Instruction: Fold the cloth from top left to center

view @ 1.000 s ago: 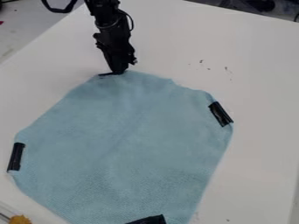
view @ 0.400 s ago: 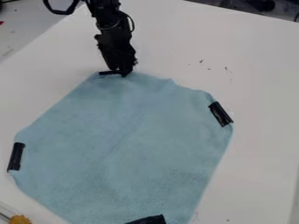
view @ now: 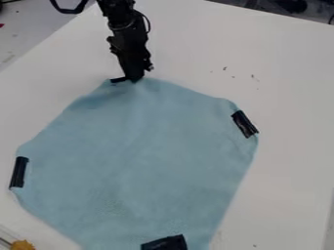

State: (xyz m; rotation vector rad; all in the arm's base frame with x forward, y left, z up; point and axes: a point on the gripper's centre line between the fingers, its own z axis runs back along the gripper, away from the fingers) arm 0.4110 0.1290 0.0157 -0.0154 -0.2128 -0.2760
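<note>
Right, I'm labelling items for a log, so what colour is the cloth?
Light blue, best seen in the camera view: cloth.

Broad white tabletop (view: 287,97) here, with small dark flecks (view: 254,77) on it!
And there, bottom left corner, a rough-edged orange-yellow lump (view: 23,245)!

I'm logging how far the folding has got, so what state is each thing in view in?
Gripper, down at the top edge of the cloth.
Cloth, spread out, not folded over.
Left black strip, on cloth.
Right black strip, on cloth.
Bottom black strip, on cloth.
Table, speckled with small dark marks.
</note>
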